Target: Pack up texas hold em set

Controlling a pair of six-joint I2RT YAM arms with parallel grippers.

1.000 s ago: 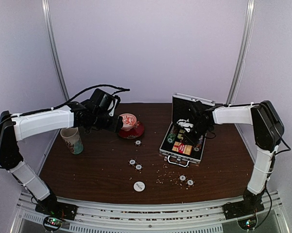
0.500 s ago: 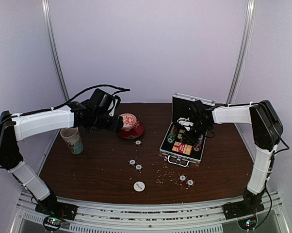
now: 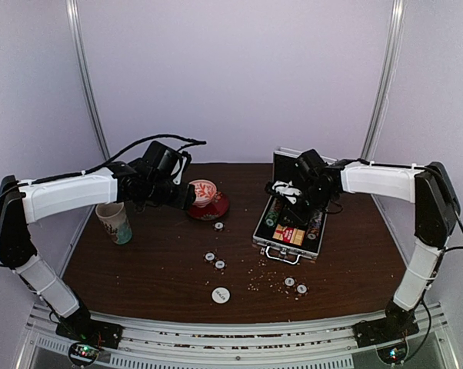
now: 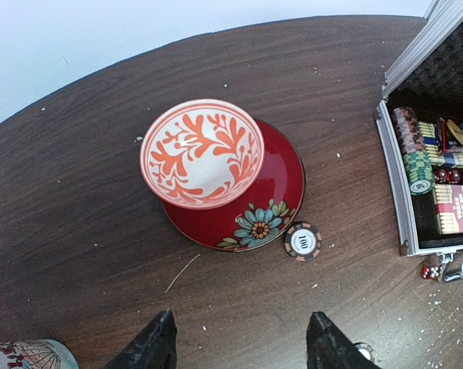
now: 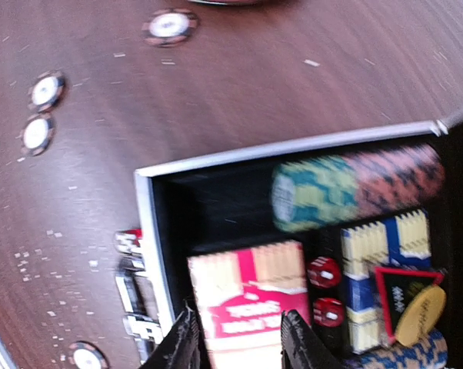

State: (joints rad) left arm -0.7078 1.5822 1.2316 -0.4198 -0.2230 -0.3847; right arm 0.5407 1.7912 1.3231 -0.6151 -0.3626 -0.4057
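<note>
Texas hold em set: partly packed, split between briefcase [image 3: 287, 247] and table [image 3: 154, 269].
Case position: right half of table, open, lid [image 3: 284, 171] upright, handle [image 3: 276, 256] toward near edge.
Already inside: chip rolls [image 5: 354, 188] in their slots, red-yellow card box [image 5: 247, 300], two red dice [image 5: 324, 271], more striped stacks beside them.
Left outside: one chip [image 4: 301, 241] touching saucer [image 4: 281, 181] rim; chip pair [image 3: 209, 257] mid-table; second pair [image 3: 290, 282] just in front of case; white disc [image 3: 221, 294] closest to near edge; small red bits [image 4: 430, 270] at case front, probably dice, too small to confirm.
Progress estimate: past halfway; five chips and disc to collect, then lid to shut and latch.
Right gripper [image 5: 239, 346]: above case interior, over card box, fingers slightly parted, nothing pinched.
Left gripper [image 4: 243, 350]: partly open, empty, hanging over table near bowl [image 4: 201, 150], lone chip just ahead.
Not part of set: red-white bowl on red saucer; patterned paper cup [image 3: 114, 221] at left edge.
Surface: dark wood grain, littered with pale crumbs, densest in front of case.
Room: pale lilac walls [image 3: 231, 77], metal uprights [image 3: 85, 84] at back corners, aluminium rail [image 3: 239, 327] along near edge.
</note>
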